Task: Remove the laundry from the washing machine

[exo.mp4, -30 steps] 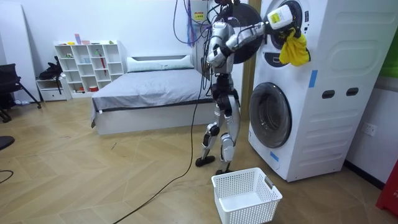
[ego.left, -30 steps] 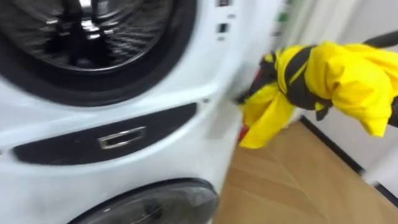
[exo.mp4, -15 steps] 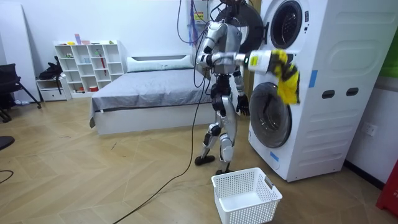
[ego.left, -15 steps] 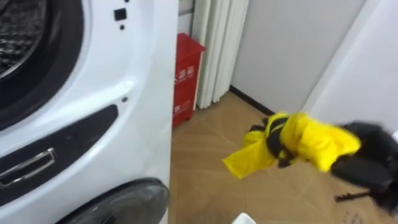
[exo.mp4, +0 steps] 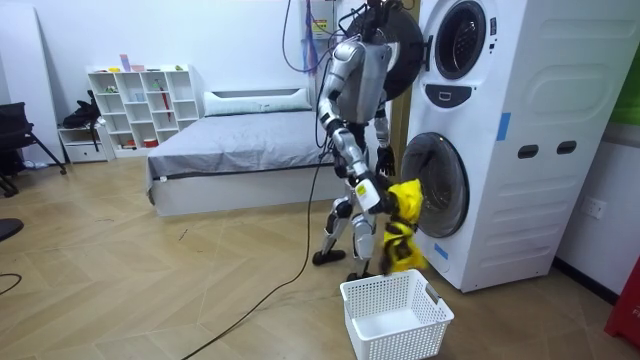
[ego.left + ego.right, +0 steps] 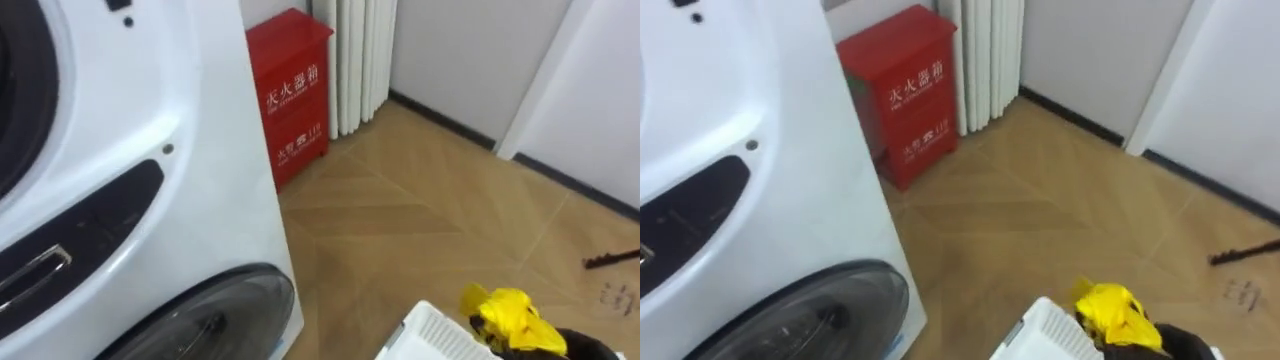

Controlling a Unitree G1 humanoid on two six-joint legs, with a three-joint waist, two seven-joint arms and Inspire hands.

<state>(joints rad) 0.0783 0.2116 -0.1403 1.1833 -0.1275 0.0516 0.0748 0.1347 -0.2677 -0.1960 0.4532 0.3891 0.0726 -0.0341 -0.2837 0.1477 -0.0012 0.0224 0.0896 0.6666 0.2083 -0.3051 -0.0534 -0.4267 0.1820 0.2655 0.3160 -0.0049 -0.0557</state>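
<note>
The stacked white washing machine [image 5: 520,150] takes up the room view's right, and the robot stands facing it beside the lower door. A red cabinet [image 6: 293,95] stands against the wall just past the machine's side. A white basket [image 5: 400,338] sits on the wood floor at the robot's feet. The yellow garment [image 5: 403,225] hangs above the basket, out of the drum. The right hand [image 5: 372,196], lowered on an outstretched arm, has its fingers closed around the bunched cloth. The left hand [image 5: 384,162] hangs near the lower door.
</note>
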